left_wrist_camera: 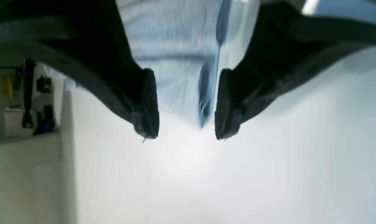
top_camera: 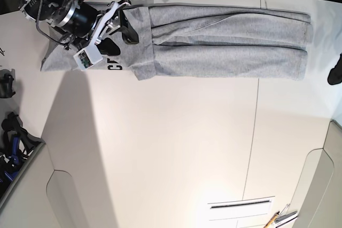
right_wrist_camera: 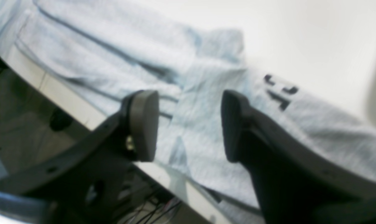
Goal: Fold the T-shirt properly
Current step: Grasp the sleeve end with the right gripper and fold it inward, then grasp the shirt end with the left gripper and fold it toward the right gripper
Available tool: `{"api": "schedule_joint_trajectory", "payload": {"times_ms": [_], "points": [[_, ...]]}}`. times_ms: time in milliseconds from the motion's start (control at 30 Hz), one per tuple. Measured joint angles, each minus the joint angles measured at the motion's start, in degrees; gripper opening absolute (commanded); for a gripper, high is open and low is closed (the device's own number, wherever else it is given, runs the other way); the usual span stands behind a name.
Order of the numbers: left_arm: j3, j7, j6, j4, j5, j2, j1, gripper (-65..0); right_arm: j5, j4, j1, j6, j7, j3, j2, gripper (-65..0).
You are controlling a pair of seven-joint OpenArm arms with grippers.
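Note:
The light grey T-shirt (top_camera: 224, 38) lies along the far edge of the white table (top_camera: 171, 148), folded lengthwise into a long band. Black lettering (top_camera: 113, 67) shows at its left end and also in the right wrist view (right_wrist_camera: 279, 91). My right gripper (top_camera: 122, 22) is open and empty, high above that end of the T-shirt (right_wrist_camera: 194, 124), with cloth showing between its fingers (right_wrist_camera: 142, 124). My left gripper (left_wrist_camera: 186, 136) is open and empty above bare table, with the blurred T-shirt (left_wrist_camera: 172, 46) behind it. In the base view only a dark part of the left arm (top_camera: 336, 70) shows, at the right edge.
The table edge (right_wrist_camera: 69, 105) runs under the right gripper, with floor and cables below. A pen (top_camera: 278, 218) and a white slotted plate (top_camera: 240, 205) lie at the near right. Dark gear (top_camera: 10, 137) stands off the table's left side.

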Motion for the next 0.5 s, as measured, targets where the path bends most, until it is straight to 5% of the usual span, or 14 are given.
{"api": "schedule_joint_trajectory", "payload": {"times_ms": [200, 500], "points": [[0.0, -8.2, 0.0, 0.0, 11.2, 3.7, 4.7, -32.3, -2.1, 0.0, 3.4, 0.0, 1.0, 0.1, 0.0, -33.3], [1.3, -9.2, 0.0, 0.0, 10.8, 9.1, 5.3, -32.3, -5.5, 0.0, 3.9, 0.0, 2.5, 0.1, 0.0, -33.3]]}}
